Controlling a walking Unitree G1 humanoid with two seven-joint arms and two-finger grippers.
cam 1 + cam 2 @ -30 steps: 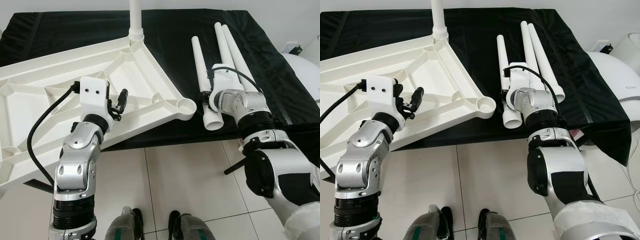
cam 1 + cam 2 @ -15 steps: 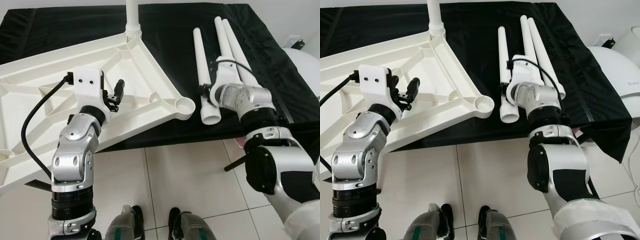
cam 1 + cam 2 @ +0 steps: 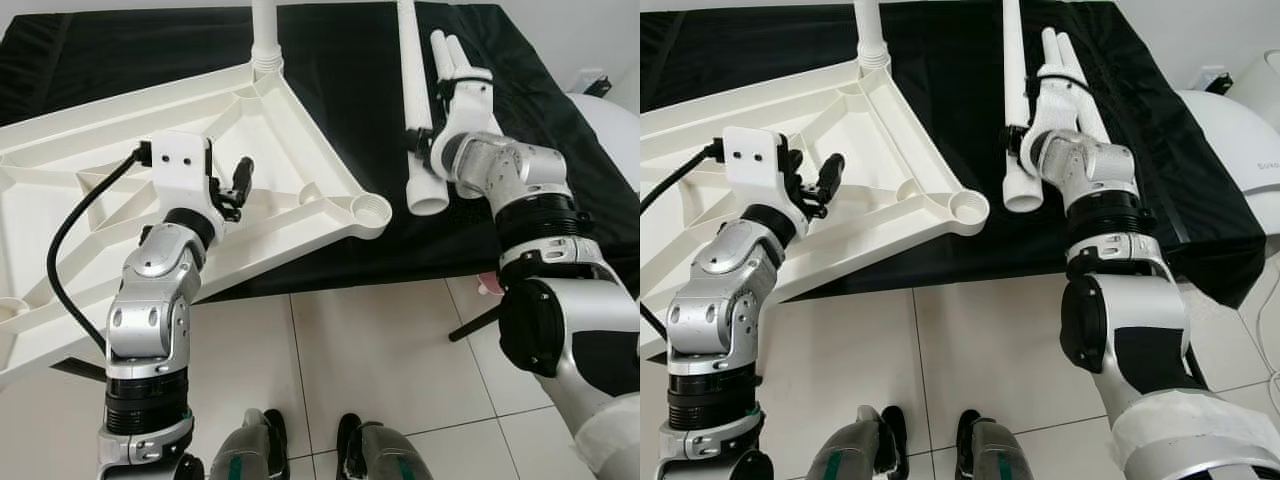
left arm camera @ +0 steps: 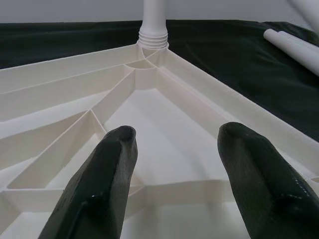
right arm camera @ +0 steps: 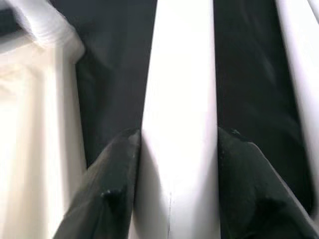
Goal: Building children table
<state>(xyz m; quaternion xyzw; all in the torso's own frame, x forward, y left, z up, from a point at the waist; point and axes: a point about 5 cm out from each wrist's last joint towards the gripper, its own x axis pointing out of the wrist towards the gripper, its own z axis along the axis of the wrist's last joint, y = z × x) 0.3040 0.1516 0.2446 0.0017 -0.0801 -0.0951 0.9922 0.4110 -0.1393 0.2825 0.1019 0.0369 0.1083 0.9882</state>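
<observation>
Tabletop (image 3: 300, 160), white ribbed plastic, lies underside-up on black cloth (image 3: 560, 150), one leg already upright in its 12 o'clock corner socket. Left gripper (image 4: 174, 164) hovers over the ribs, fingers spread, holding nothing. Right gripper (image 5: 174, 164) at 3 o'clock clamps white tube leg (image 3: 1015, 110) between both fingers; two spare legs (image 3: 452, 55) lie just beside it.
</observation>
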